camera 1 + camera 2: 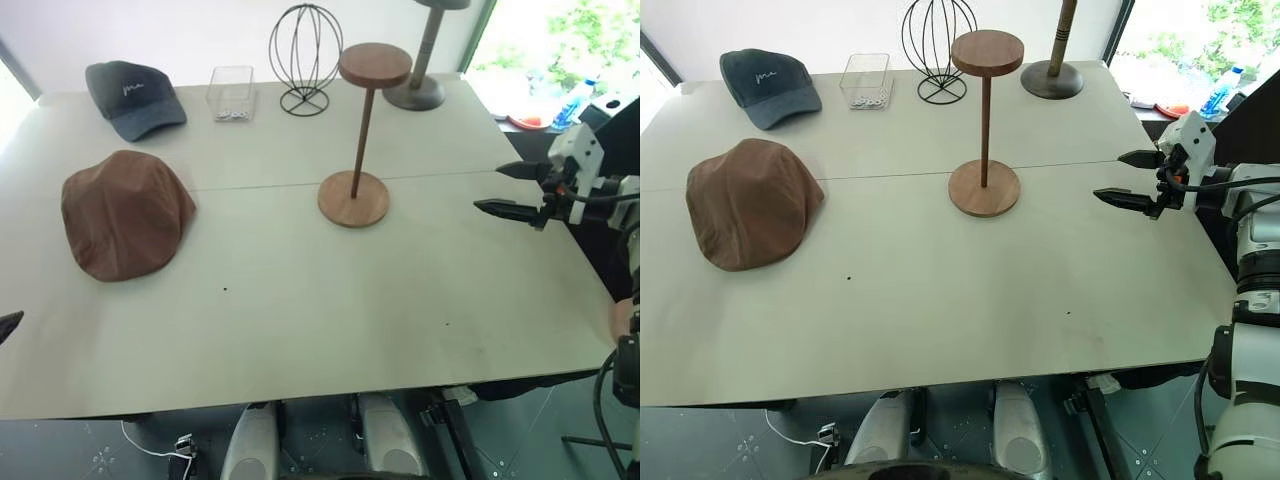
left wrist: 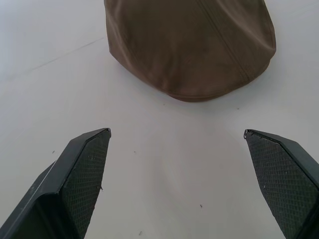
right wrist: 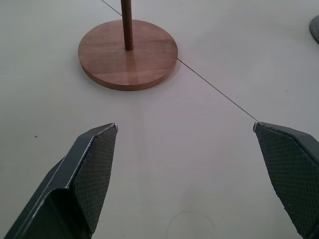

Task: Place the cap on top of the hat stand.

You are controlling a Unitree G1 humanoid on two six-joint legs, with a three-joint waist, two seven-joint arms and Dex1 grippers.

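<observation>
The reddish-brown cap (image 1: 126, 212) lies flat on the left side of the table (image 1: 300, 330). In the left wrist view the cap (image 2: 189, 45) sits just ahead of my left gripper (image 2: 177, 134), which is open and empty, a short gap short of the cap's edge. The wooden hat stand (image 1: 353, 200) stands upright near the table's middle, its round disc top (image 1: 375, 65) bare. My right gripper (image 1: 487, 188) hovers open and empty to the right of the stand, pointing toward its base (image 3: 127, 54).
Along the far edge stand a dark grey baseball cap (image 1: 133, 95), a clear plastic box (image 1: 231, 92), a black wire head form (image 1: 305, 55) and a grey thick-post stand (image 1: 420, 85). The table's right edge runs under my right arm.
</observation>
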